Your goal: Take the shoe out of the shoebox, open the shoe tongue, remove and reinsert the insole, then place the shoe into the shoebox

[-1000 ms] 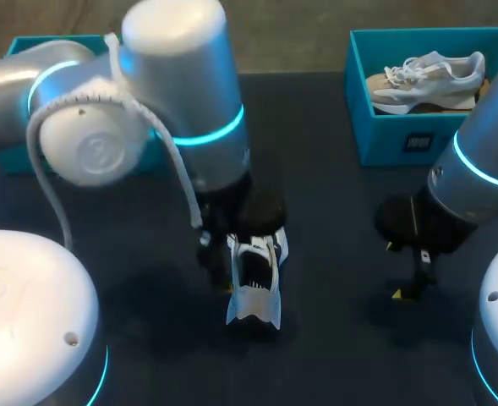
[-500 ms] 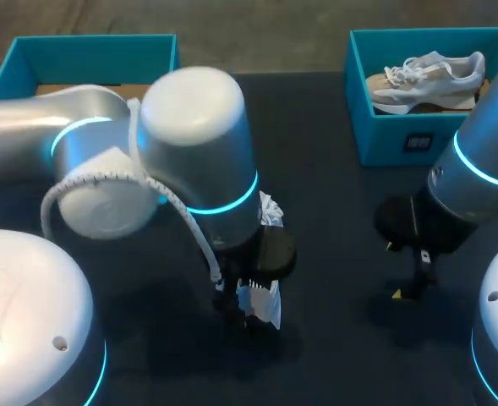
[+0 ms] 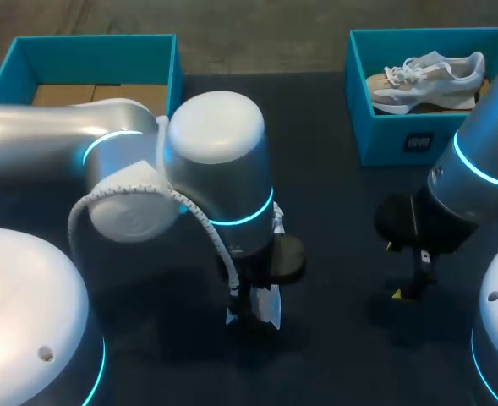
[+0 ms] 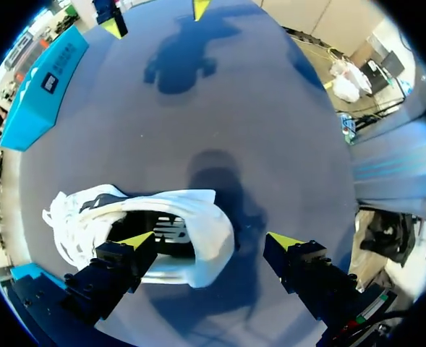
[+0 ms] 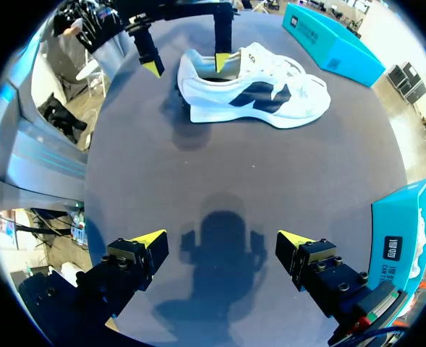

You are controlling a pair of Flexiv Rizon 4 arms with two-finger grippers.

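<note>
Change: left arm (image 3: 219, 178) has swung further over the white sneaker with navy side mark (image 5: 252, 87), hiding most of it from above.
Shoe: upright on the dark table (image 3: 333, 211), outside the empty teal cardboard shoebox (image 3: 92, 46).
Left gripper (image 4: 211, 240): spread, one finger inside the heel opening, one behind it.
Right gripper (image 5: 221, 237): spread, holding nothing.
Risk: pinching only the heel collar could tip the sneaker.

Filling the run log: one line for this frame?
shoe: on table | left gripper: open, one finger inside shoe, other behind heel | right gripper: open, above table, clear of shoe
</note>
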